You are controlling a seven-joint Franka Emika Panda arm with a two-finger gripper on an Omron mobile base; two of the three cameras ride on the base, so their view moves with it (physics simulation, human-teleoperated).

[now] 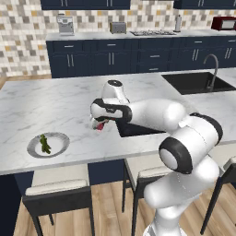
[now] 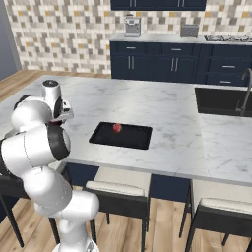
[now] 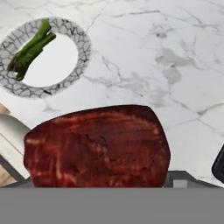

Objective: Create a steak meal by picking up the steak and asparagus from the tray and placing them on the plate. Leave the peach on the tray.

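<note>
In the left base view the arm reaches left over the marble bench [image 1: 55,99], its jaws clenched on the steak [image 1: 100,125], carried toward the plate [image 1: 59,146] where the asparagus [image 1: 44,144] already lies. The right base view shows the peach [image 2: 117,128] left on the tray [image 2: 133,140]. In the hand view the steak hangs above bare bench, short of the plate.

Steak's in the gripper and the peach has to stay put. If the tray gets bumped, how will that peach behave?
The peach looks like a round ball with nothing beside it, so it would probably roll freely at a nudge. The tray has just a low rim, which might stop a slow roll but likely not a hard knock.
</note>
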